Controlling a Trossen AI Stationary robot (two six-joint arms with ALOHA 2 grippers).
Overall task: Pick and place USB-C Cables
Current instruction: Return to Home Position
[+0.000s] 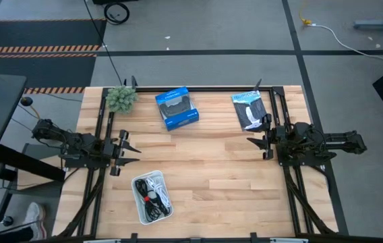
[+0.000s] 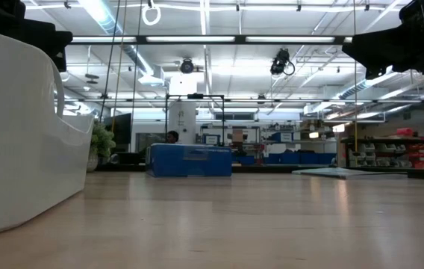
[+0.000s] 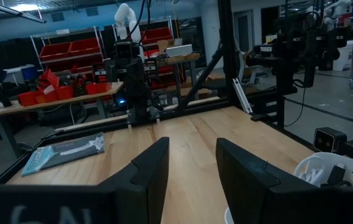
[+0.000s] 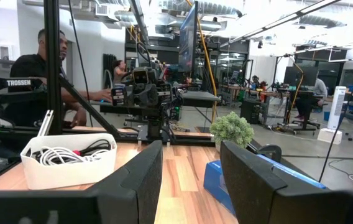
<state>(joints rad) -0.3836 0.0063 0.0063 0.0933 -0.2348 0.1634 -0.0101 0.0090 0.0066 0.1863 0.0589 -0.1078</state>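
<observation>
High view, looking straight down on a pale wooden table (image 1: 225, 175): both dark arms sit drawn back at opposite sides, facing each other across the bare middle. The left gripper (image 1: 129, 150) hangs over the left edge, its two fingers apart and holding nothing. The right gripper (image 1: 257, 143) hangs over the right edge, its fingers also spread and empty. Each wrist view confirms this, showing a clear gap of tabletop between that arm's own fingers (image 3: 148, 171) (image 4: 142, 174).

The USB-C cables (image 1: 152, 197) lie together inside a small white bin (image 1: 136, 192) near the front left of the table, just in front of the left gripper. A white coil (image 1: 154, 183) rests along the bin's right side, black coils along its left side and near end, and a touch of red shows between them. From the right wrist, white and black loops (image 4: 61, 154) rise to the bin's rim.

Along the back edge stand a small green plant (image 1: 121, 98) at the left, a blue box (image 1: 177, 108) beside it, and a flat black-and-blue packet (image 1: 250, 110) toward the right, all well apart from the bin. A person (image 4: 33, 74) sits beyond the table.
</observation>
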